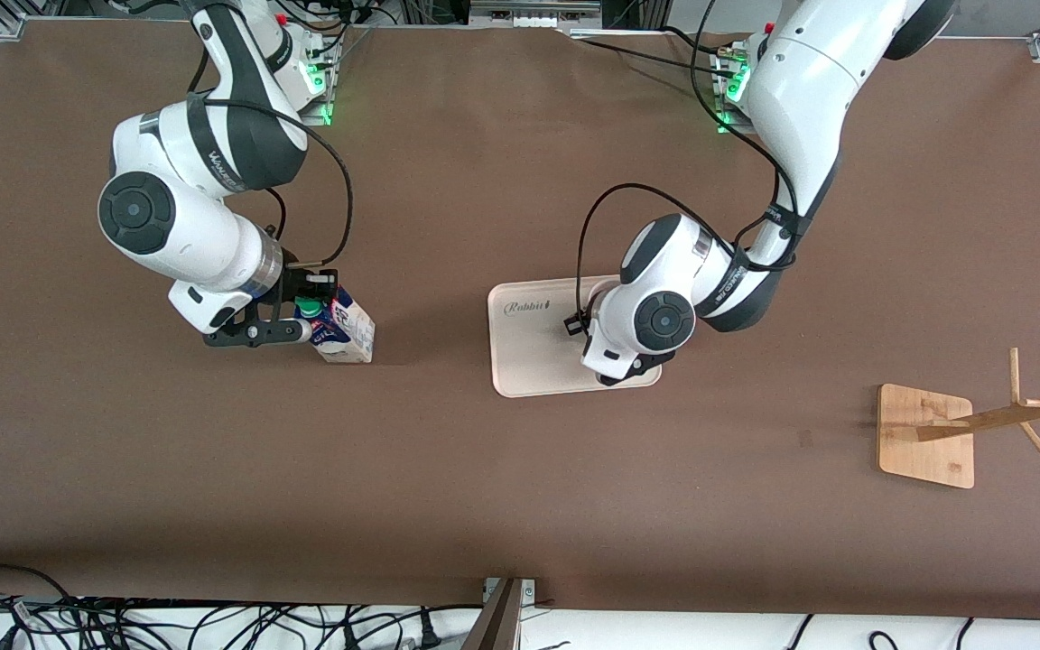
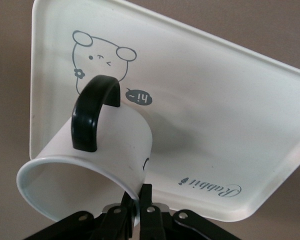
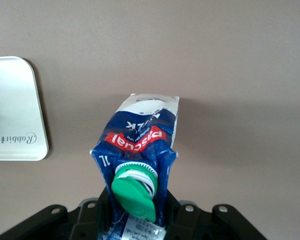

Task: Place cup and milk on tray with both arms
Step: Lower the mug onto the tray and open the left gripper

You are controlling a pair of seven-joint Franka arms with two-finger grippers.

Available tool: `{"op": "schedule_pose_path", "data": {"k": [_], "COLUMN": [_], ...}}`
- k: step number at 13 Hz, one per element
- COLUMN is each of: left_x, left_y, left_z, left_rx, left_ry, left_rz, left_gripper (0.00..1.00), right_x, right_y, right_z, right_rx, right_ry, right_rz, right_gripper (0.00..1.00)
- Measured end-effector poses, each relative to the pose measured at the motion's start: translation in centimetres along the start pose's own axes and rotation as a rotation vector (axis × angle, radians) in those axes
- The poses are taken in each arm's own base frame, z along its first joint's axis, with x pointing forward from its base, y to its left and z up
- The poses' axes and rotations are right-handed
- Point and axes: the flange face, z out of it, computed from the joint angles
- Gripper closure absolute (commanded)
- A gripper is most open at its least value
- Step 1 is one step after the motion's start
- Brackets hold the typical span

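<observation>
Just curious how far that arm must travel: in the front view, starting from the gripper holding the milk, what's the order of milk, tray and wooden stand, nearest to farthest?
From the right gripper:
1. milk, in its grasp.
2. tray, mid-table.
3. wooden stand, at the left arm's end.

The cup point(image 2: 97, 150) — white, black loop handle, a bit of black print on its side — hangs tilted over the cream tray point(image 1: 529, 357), which lies flat mid-table; the milk point(image 1: 344, 329) — blue-and-white carton, red print, green cap — stands toward the right arm's end, apart from the tray.
</observation>
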Motion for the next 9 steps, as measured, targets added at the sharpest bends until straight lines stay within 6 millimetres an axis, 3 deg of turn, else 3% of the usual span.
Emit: {"op": "schedule_pose_path", "data": {"k": [5, 7, 9], "left_x": [1.4, 1.9, 1.9], "left_y": [-1.4, -2.6, -4.5], "left_z": [-1.8, -5.3, -11.1], "left_rx": [0.025, 0.012, -0.028], "left_ry": [-0.011, 0.000, 0.039], "left_rz": [-0.027, -0.042, -0.058], "left_gripper": [0.00, 0.00, 0.00], "right_x": [0.0, -0.3, -0.7], "right_y": [-0.2, -0.9, -2.6], "right_z": [0.1, 0.2, 0.2], "right_rx": [0.000, -0.002, -0.003], "right_ry": [-0.001, -0.002, 0.001], "right_rz": [0.015, 0.026, 0.039], "right_gripper": [0.64, 0.64, 0.64]}}
